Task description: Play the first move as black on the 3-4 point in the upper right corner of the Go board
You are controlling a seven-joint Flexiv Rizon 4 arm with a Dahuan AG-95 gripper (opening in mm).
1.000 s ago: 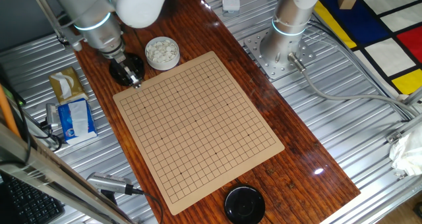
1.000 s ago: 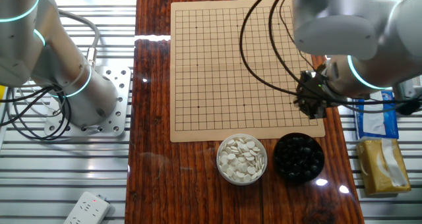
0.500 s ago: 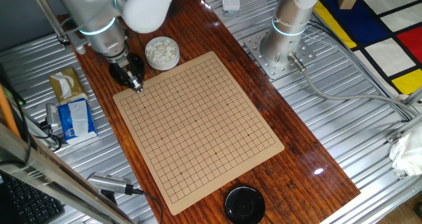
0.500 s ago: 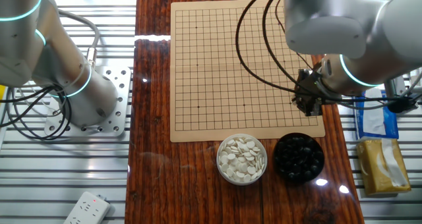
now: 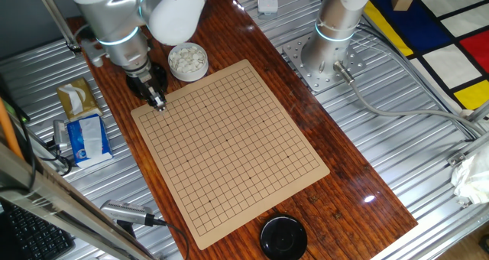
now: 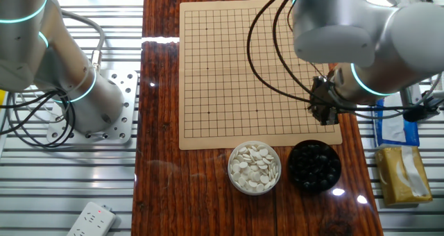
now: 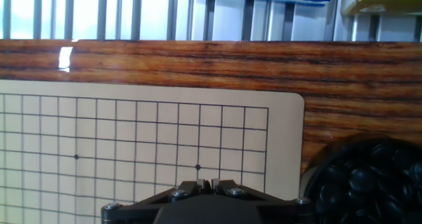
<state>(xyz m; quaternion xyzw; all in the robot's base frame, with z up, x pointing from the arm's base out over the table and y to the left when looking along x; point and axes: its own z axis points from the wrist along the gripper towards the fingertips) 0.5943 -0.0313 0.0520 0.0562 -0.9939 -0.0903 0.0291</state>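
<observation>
Gripper (image 5: 157, 104) sank slightly over the near corner of the Go board (image 6: 229, 69) over the last second. A small move: down and inward across the board edge in one fixed view, hardly any shift in the other fixed view. Now hanging over the corner grid next to that bowl, with the bowl of white stones (image 6: 254, 168) just beside it, untouched.

In the hand view, jaws pressed nearly together, only a hairline gap at the tips of the gripper (image 7: 205, 183). No black stone visible between them, since the tips sit at the frame's bottom edge and block anything below. Cannot tell whether a stone is pinched. No stone lying anywhere on the board, so the first move as black not yet played.

Corner star dot (image 7: 198, 167) just ahead of the tips, four lines in from both edges. Judged 3-4 point (image 7: 222, 167) one line over toward the side edge, right by the tips.

Meaning for the task: looks like the carry from bowl to corner is nearly finished, if a stone is in fact held. Remaining: a fine sideways nudge, lowering, release. Risk: landing on the star dot or a neighbouring crossing, given the tight grid.
</observation>
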